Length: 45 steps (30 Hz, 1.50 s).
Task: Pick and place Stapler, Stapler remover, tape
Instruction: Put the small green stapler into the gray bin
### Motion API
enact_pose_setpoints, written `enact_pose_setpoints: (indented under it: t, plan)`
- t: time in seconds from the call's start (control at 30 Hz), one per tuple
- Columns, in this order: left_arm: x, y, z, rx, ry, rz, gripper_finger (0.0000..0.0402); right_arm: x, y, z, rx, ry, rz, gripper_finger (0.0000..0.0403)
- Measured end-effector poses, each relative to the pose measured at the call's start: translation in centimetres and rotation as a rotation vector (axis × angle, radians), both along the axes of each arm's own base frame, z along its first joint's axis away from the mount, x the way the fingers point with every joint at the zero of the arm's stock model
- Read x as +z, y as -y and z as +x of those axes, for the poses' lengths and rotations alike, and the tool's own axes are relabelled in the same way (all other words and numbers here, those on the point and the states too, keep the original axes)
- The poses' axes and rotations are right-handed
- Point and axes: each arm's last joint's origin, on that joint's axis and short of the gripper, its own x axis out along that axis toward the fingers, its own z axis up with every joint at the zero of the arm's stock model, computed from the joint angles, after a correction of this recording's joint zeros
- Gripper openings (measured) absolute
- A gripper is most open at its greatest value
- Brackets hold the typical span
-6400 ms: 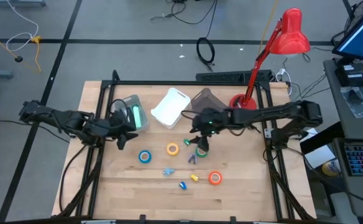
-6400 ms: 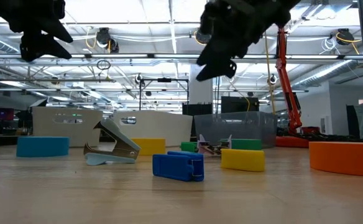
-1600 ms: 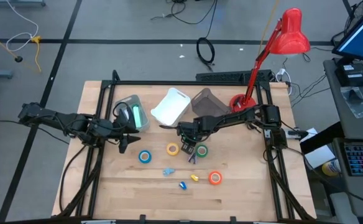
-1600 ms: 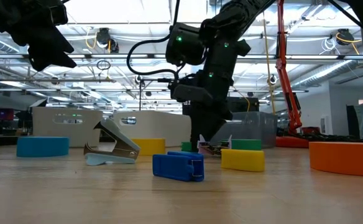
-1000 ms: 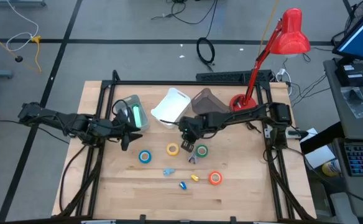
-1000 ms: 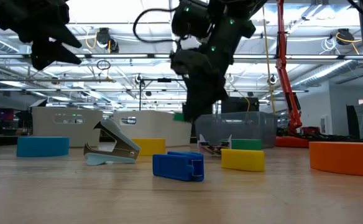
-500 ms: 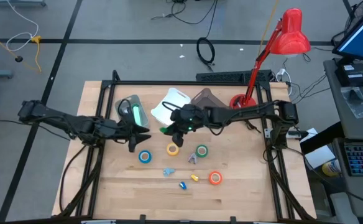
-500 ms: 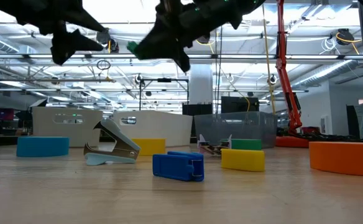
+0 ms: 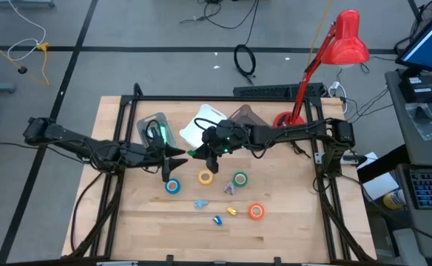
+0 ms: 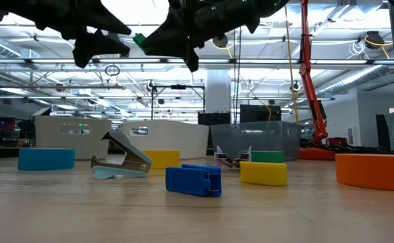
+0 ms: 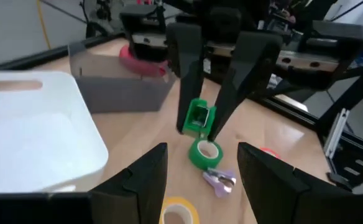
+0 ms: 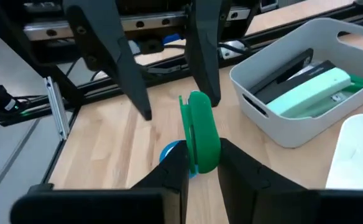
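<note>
My right gripper point(image 9: 199, 153) is high over the table's middle, shut on a small green stapler point(image 12: 200, 135); the stapler shows beyond my left fingers point(image 11: 199, 118) and overhead in the low view point(image 10: 138, 38). My left gripper point(image 9: 173, 160) faces it from the left, open and a little short of it. Blue point(image 9: 172, 186), yellow point(image 9: 205, 177), green point(image 9: 240, 179) and orange point(image 9: 256, 211) tape rolls lie flat on the wood. A pale-blue stapler remover point(image 10: 119, 162) and a purple one point(image 9: 229, 189) rest there too, beside a blue stapler point(image 10: 193, 180) and a yellow one point(image 10: 263, 172). My right gripper pinches the green stapler's two flat sides point(image 12: 198, 163) between its two fingers, at the end nearer the wrist. The fingers slant down toward the table's left. The stapler stands on edge, sticks out past the fingertips and hangs clear of the table.
Three bins stand along the far side: a white one point(image 12: 275, 127) holding a mint-green stapler point(image 12: 306, 92), an empty white one point(image 11: 38, 134) and a grey see-through one point(image 9: 243, 118). A red desk lamp point(image 9: 333, 55) stands at the far right. Bare wood lies toward the near edge.
My right gripper has risen from the table with the green stapler, gone left and toward the far edge, and tipped nearer to level; the stapler is lifted clear. My left gripper has moved right toward it, still open.
</note>
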Motion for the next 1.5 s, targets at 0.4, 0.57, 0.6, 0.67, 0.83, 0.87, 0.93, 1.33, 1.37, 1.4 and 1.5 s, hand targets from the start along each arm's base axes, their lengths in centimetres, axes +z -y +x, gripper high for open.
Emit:
enact_pose_setpoints:
  t: [0.4,0.57,0.6,0.67,0.83,0.87,0.93,1.33,1.37,1.4,1.5]
  plan:
    - [-0.7,0.3,1.4,-0.013,-0.001,0.059,0.0198,0.2,-0.1,0.1,0.048,0.024,0.020,0.0053]
    - [-0.2,0.3,1.6,-0.002,0.055,0.069,0.0198,0.1,-0.2,0.0,0.068,0.008,0.032,0.0053]
    - [-0.2,0.3,1.6,0.003,0.055,0.077,0.0198,0.1,-0.2,0.0,0.071,0.010,0.033,0.0053]
    - [-0.2,0.3,1.6,0.008,0.053,0.083,0.0198,0.1,-0.2,0.0,0.071,0.011,0.033,0.0053]
    - [-0.2,0.3,1.6,0.008,0.052,0.079,0.0198,0.2,-0.2,0.0,0.070,0.014,0.033,0.0053]
    - [-0.2,0.3,1.6,0.008,0.052,0.079,0.0198,0.2,-0.2,0.0,0.069,0.020,0.035,0.0053]
    - [-0.2,0.3,1.6,0.007,0.052,0.078,0.0198,0.3,-0.2,0.1,0.068,0.031,0.037,0.0053]
    - [0.2,-0.4,1.8,0.009,0.099,0.052,0.0197,0.4,-0.5,0.1,0.065,0.034,0.054,0.0054]
    - [0.2,-0.5,1.8,0.005,0.093,0.050,0.0195,0.4,-0.4,0.1,0.065,0.034,0.054,0.0054]
    - [0.2,-0.6,1.8,-0.001,0.091,0.048,0.0190,0.4,-0.4,0.1,0.064,0.034,0.054,0.0054]
    - [0.1,-0.7,1.9,-0.026,0.088,0.042,0.0170,0.4,-0.4,0.1,0.064,0.035,0.054,0.0054]
